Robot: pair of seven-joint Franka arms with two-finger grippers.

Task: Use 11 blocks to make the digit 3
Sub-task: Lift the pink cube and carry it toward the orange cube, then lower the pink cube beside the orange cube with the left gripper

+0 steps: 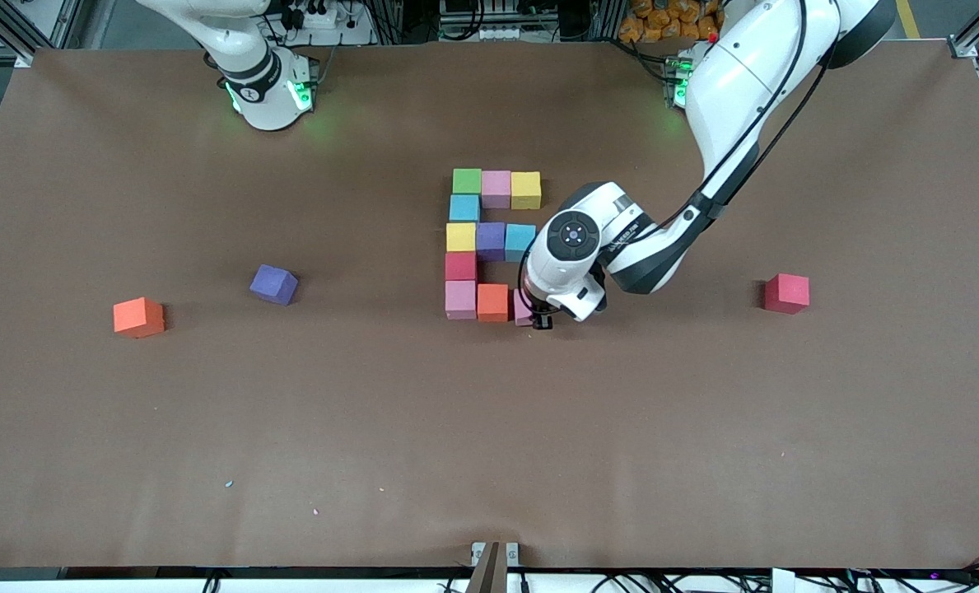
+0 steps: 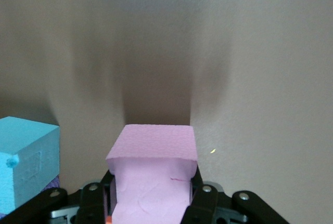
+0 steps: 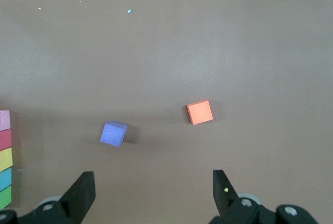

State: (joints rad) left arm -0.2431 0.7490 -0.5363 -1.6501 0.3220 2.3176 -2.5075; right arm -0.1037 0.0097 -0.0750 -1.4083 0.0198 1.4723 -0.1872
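Eleven small blocks make a blocky shape in the middle of the brown table (image 1: 703, 461), and three more sit alone. Going across the front view from the right arm's end of the table, a loose orange block (image 1: 138, 317) comes first, then a loose purple block (image 1: 273, 284) turned a bit askew, well apart from it. Next comes the shape. Its top row is a green block (image 1: 467, 180), a pink block (image 1: 496, 189) and a yellow block (image 1: 526, 189), all touching. Under the green one is a light blue block (image 1: 463, 207). The middle row is a second yellow block (image 1: 460, 236), a purple middle block (image 1: 490, 240) and a second light blue block (image 1: 519, 240). Under that yellow one is a red block (image 1: 460, 265). The row nearest the camera is a corner pink block (image 1: 459, 298), an orange row block (image 1: 492, 301) and an end pink block (image 2: 153, 174). The left gripper (image 1: 538, 317) is squeezed tight on that end pink block, which sits just beside the orange row block at the end of the row. A loose red block (image 1: 786, 293) sits alone toward the left arm's end. The right gripper (image 3: 153, 195) waits up high over the table with its fingers spread wide and nothing in them. No boxes or bowls are on the table.
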